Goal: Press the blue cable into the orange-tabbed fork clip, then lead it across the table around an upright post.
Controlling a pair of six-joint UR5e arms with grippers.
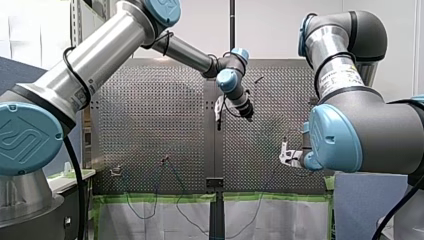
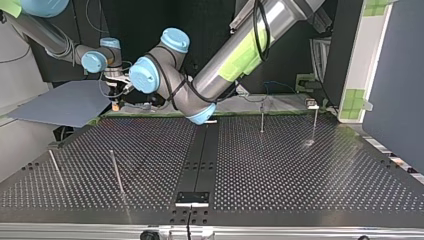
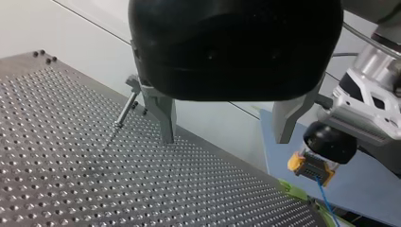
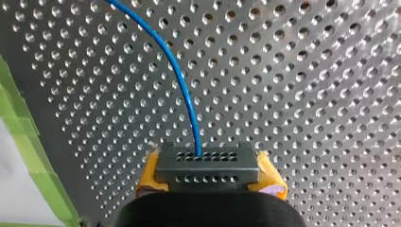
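My right gripper (image 4: 208, 172) has yellow pads and is shut on a dark connector block (image 4: 208, 165). The blue cable (image 4: 177, 75) rises from that block over the perforated plate. In the left wrist view the same block (image 3: 316, 166) hangs just off the table's green-taped edge, beside my left gripper (image 3: 224, 140). The left gripper is open, its metal fingers a little above the plate with nothing between them. A small fixture with a reddish tip (image 1: 165, 160) stands at the front view's lower left. My right gripper (image 2: 117, 102) is at the top view's far left edge.
Two slim posts (image 2: 117, 172) (image 2: 55, 167) lean at the top view's near left. Two more uprights (image 2: 261, 117) (image 2: 314, 117) stand at its far right. A grey-blue board (image 2: 60, 105) lies beyond the left edge. My left arm's wrist (image 2: 200, 112) hangs over the table's far middle.
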